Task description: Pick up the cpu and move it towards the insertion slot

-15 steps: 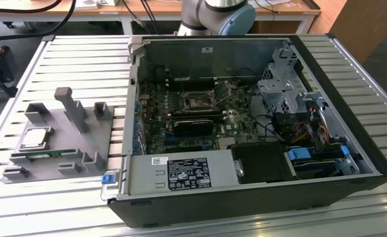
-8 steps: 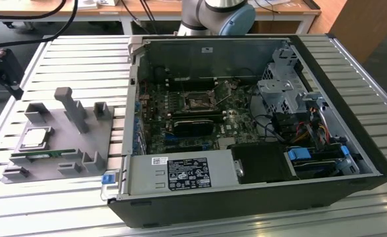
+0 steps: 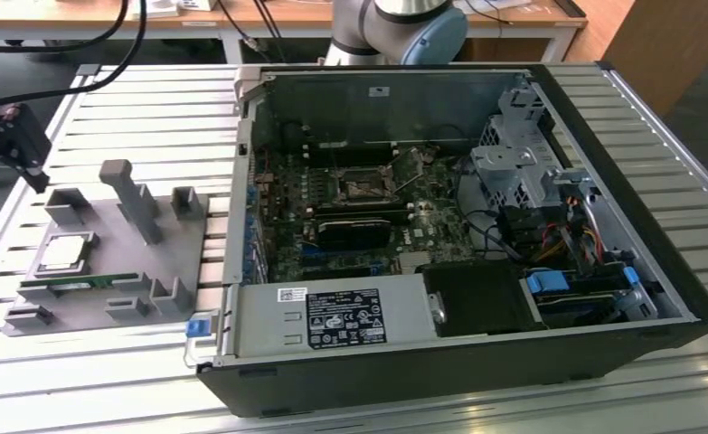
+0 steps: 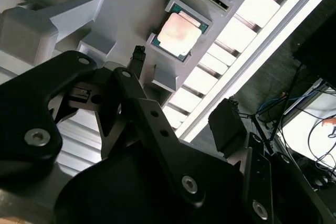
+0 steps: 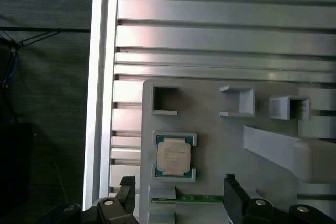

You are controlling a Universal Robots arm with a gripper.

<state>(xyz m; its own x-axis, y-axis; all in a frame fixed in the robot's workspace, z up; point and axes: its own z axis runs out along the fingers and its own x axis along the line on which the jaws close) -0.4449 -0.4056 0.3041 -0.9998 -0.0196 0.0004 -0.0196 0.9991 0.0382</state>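
The small flat square cpu has a shiny silver top and a pale-green rim. The moulded plastic tray is plain grey, the slatted metal surface striped silver, the gripper black.

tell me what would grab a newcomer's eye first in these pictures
The big open computer case dominates the middle of the exterior view, with the insertion slot near its centre. At the exterior view's left, the shiny cpu lies in a grey holder on the slatted table. In the first wrist view the open gripper hangs empty near the cpu, not touching it.
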